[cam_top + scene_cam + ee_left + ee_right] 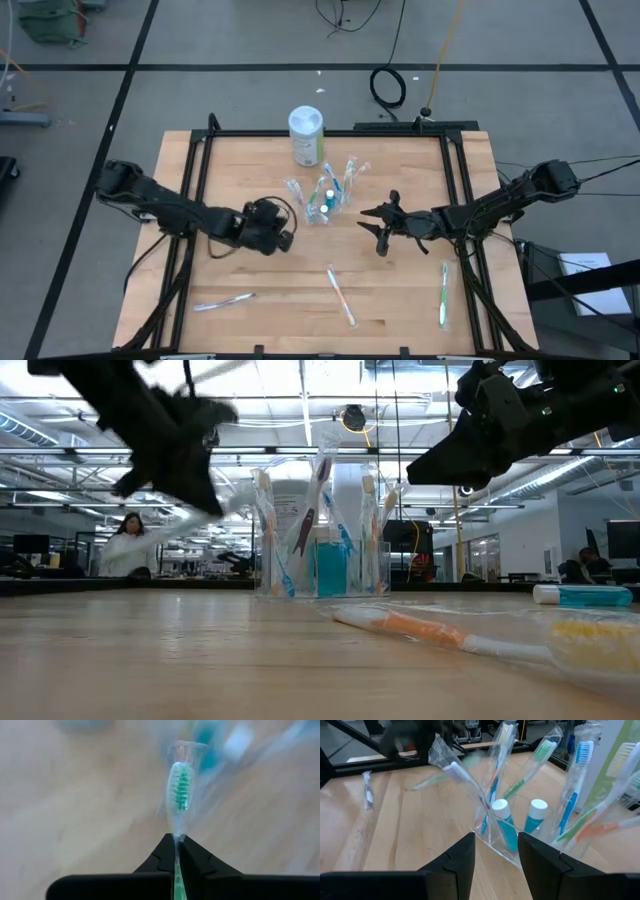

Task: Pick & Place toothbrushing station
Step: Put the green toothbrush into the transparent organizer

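The clear plastic cup (325,203) stands at the table's middle and holds several wrapped toothbrushes and two teal white-capped toothpaste tubes (506,822). My left gripper (289,238) is just left of the cup, above the table, shut on a green toothbrush (180,790) in a clear wrapper. My right gripper (376,226) is open and empty just right of the cup, and its fingers point at the cup (502,837). Three more wrapped toothbrushes lie flat on the table: one at the near left (224,302), one at the near middle (340,296) and one at the near right (443,294). My left gripper pinches the green toothbrush's handle (176,865) through its wrapper between the two fingers (162,857). The bristle head sticks out beyond the fingertips toward the cup. The toothbrush is lifted clear of the table.
A white canister with a green label (306,135) stands behind the cup near the far edge. A teal toothpaste tube (580,595) lies at the right in the low view. A black frame runs along the table's left, far and right edges (330,131).
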Controlling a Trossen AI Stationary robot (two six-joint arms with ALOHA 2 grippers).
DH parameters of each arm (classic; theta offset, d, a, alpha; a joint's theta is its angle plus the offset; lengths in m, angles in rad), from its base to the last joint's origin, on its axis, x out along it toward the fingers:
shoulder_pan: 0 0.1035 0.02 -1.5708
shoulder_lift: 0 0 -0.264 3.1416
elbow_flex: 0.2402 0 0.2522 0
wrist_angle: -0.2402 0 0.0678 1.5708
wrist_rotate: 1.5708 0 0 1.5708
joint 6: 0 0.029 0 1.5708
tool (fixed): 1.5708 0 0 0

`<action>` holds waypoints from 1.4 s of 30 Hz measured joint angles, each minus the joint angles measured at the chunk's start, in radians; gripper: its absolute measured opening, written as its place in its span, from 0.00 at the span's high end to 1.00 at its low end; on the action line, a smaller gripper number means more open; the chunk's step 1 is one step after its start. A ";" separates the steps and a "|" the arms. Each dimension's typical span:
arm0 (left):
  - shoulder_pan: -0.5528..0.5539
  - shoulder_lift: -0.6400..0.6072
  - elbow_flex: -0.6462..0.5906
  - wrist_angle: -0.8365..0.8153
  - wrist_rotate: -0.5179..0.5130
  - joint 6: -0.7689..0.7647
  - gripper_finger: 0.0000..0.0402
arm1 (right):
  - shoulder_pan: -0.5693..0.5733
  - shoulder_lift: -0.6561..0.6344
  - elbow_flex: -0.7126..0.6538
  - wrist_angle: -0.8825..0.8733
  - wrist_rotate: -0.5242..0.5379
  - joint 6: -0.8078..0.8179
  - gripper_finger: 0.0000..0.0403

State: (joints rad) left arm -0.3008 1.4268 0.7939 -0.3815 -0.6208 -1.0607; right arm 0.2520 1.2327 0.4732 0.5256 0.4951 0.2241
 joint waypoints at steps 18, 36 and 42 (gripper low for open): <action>0.071 0.301 0.002 1.381 -0.412 1.204 0.98 | 0.000 0.000 0.000 0.023 0.000 0.000 0.65; 0.035 0.458 0.001 1.425 -0.516 1.112 0.94 | 0.000 0.000 0.000 -0.041 -0.103 0.116 0.65; 0.009 0.458 0.001 1.289 -0.598 1.031 0.94 | 0.000 0.000 0.000 -0.028 -0.211 0.134 0.65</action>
State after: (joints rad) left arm -0.2916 1.8847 0.7952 0.9072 -1.2193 -0.0301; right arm 0.2524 1.2327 0.4728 0.4976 0.2846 0.3583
